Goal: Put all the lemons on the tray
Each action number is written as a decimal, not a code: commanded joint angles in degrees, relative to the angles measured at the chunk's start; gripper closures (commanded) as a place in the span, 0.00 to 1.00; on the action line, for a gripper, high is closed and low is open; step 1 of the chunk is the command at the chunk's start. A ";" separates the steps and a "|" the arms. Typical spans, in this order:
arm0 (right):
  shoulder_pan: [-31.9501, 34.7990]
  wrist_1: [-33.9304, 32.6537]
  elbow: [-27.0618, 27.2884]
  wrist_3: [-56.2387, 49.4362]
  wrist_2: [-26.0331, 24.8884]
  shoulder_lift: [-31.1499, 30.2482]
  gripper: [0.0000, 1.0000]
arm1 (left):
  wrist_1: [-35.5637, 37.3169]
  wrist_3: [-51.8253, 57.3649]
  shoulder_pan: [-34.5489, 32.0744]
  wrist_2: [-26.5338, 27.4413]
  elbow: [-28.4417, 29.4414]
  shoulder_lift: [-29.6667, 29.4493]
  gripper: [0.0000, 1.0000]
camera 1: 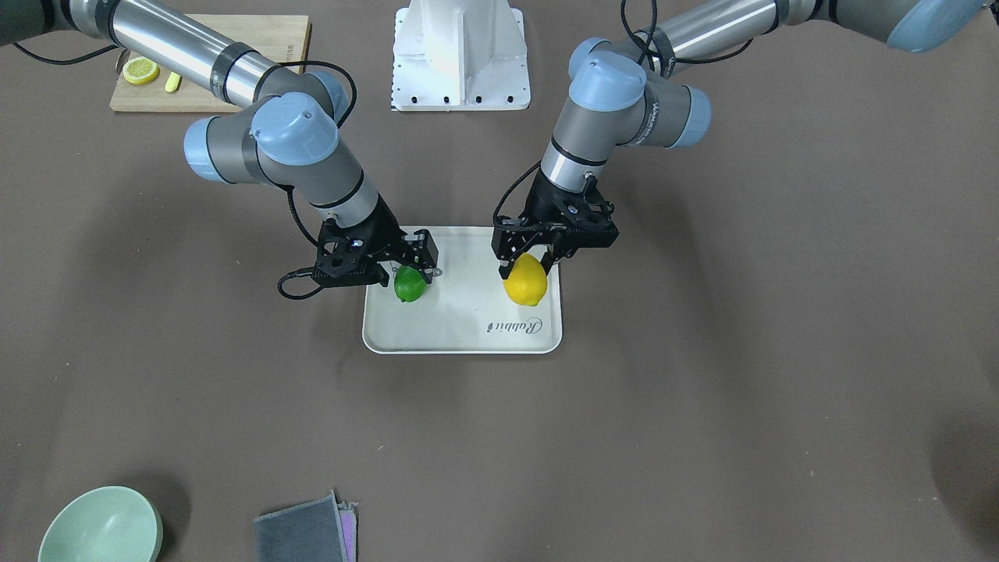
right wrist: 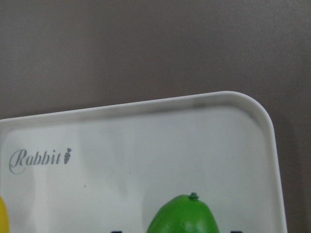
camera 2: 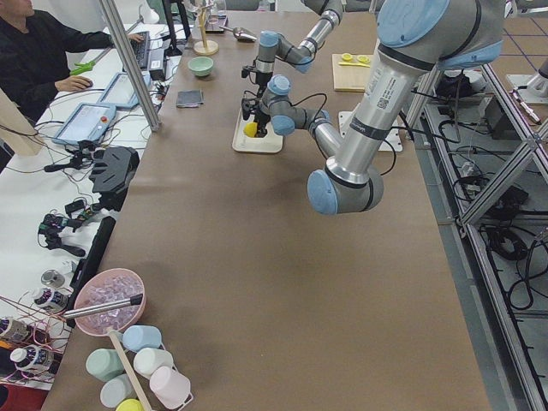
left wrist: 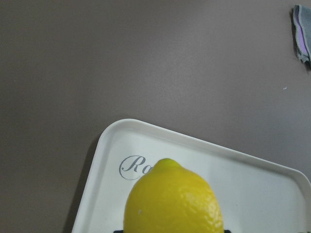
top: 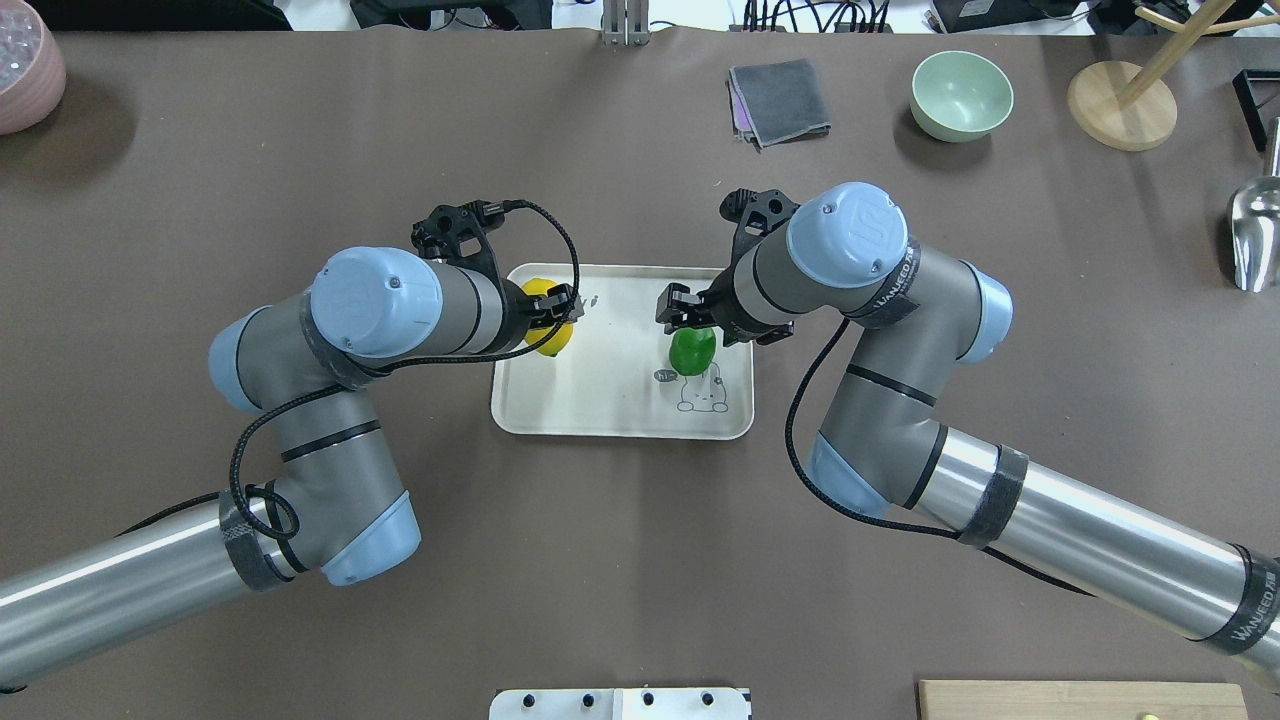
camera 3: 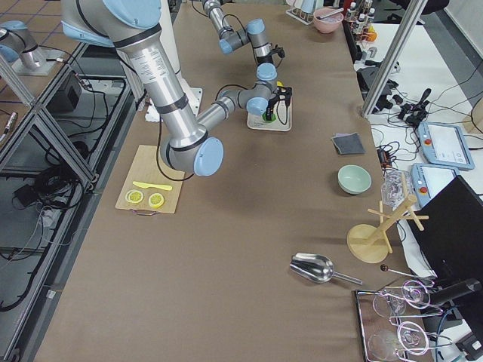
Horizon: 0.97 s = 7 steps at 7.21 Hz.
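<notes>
The off-white tray point(camera 1: 468, 328) with grey "Rabbit" script lies mid-table; it also shows in the overhead view point(top: 600, 400). My left gripper point(camera 1: 529, 265) is shut on the yellow lemon point(camera 1: 525, 282) over the tray's script end, low over its floor. The lemon fills the bottom of the left wrist view point(left wrist: 172, 199). My right gripper point(camera 1: 407, 273) is opening around the green lemon point(camera 1: 409, 284) over the tray's other end, near the cartoon drawing point(top: 700, 392). The green lemon shows in the right wrist view point(right wrist: 183, 216). I cannot tell whether either lemon touches the tray.
A bamboo cutting board point(camera 1: 289, 39) with a lemon slice point(camera 1: 140, 70) sits near the robot's right. A green bowl point(top: 961, 95), a grey cloth point(top: 780, 100), a wooden stand point(top: 1120, 105) and a metal scoop point(top: 1255, 230) line the far right side. A pink bowl point(top: 25, 65) stands far left.
</notes>
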 commanded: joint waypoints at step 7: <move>9.00 -0.88 1.19 -0.20 7.72 2.47 0.00 | 5.14 8.51 -0.39 1.68 -1.51 -1.12 0.02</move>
